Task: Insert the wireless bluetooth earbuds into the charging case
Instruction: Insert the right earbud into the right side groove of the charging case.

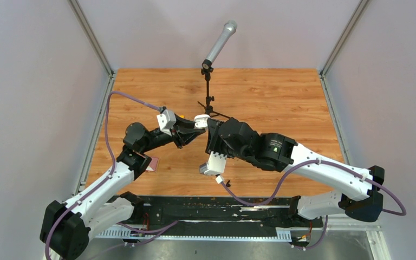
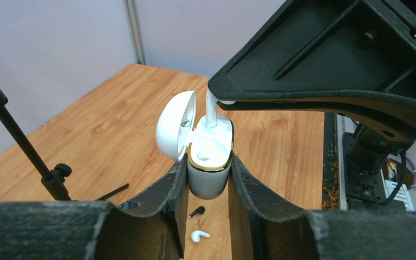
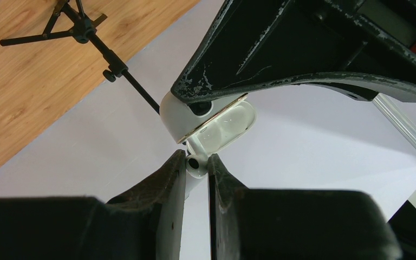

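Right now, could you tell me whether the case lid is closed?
No, the lid stands open beside the case, with an earbud stem entering.

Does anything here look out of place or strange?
Yes. A black earbud and a loose white earbud lie on the table below the open case in the left gripper, outside any case.

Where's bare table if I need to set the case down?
Bare table right of the microphone stand, to its right edge; also the back-left corner. Crowded mid-table: left hand and right hand meet, loose earbuds lying beneath.
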Motion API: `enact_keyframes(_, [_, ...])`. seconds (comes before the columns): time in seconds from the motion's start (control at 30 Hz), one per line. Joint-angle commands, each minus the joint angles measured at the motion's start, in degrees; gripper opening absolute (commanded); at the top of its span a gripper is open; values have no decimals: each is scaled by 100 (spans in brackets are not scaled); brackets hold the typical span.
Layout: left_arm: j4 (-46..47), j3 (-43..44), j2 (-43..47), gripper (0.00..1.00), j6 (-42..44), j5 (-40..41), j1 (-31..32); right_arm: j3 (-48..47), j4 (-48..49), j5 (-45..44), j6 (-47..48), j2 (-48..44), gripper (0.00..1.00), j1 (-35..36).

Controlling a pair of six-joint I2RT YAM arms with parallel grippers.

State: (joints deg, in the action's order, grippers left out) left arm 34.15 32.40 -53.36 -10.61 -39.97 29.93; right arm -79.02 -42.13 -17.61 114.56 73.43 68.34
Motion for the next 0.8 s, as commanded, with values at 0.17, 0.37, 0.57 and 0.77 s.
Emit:
enact_keyframes(0.17, [381, -6, 101, 0, 79, -52, 21, -148, -83, 258, 199, 66, 24, -26])
enact_keyframes(0.37, [397, -54, 92, 0, 134, -97, 17, -159, -85, 210, 111, 75, 32, -34])
enact_keyframes(0.57, [406, -86, 78, 0, 118, -20, 19, -110, 34, 192, 104, 41, 38, -32])
enact_keyframes(0.77, [406, -103, 68, 0, 31, 125, 21, -100, 463, 224, -113, -53, 50, -66])
